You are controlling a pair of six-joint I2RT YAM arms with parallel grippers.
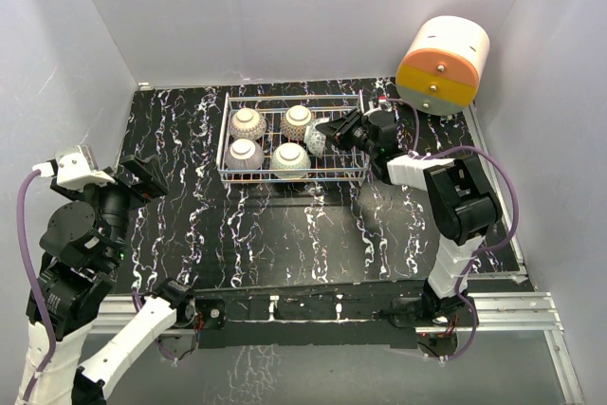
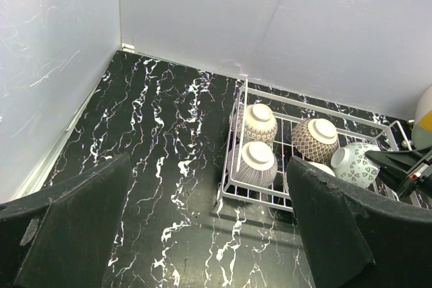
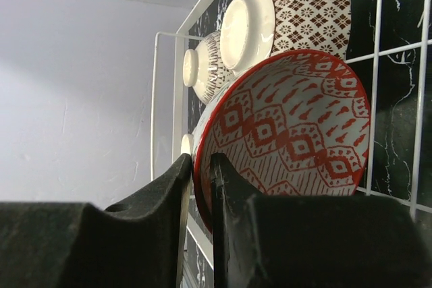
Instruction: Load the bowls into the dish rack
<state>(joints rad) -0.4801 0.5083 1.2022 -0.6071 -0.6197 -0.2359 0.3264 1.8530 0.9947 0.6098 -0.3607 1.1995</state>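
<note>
The white wire dish rack [image 1: 224, 151] stands at the back middle of the black marble table. Several bowls lie upside down in it, among them a striped one [image 1: 248, 123] and a brown-and-white one [image 1: 297, 121]. My right gripper [image 1: 329, 134] reaches into the rack's right half. Its fingers pinch the rim of the red bowl [image 3: 297, 126], which stands on edge over the rack's wires [image 3: 376, 65]; one finger is inside, one outside. The right gripper [image 3: 200, 163] is shut on it. My left gripper [image 2: 209, 166] hangs open over bare table, left of the rack [image 2: 233, 187], holding nothing.
A round orange-and-cream drawer unit [image 1: 442, 65] stands at the back right corner. Pale walls close in the table on the left, back and right. The rack's front rail [image 1: 294, 180] faces the arms.
</note>
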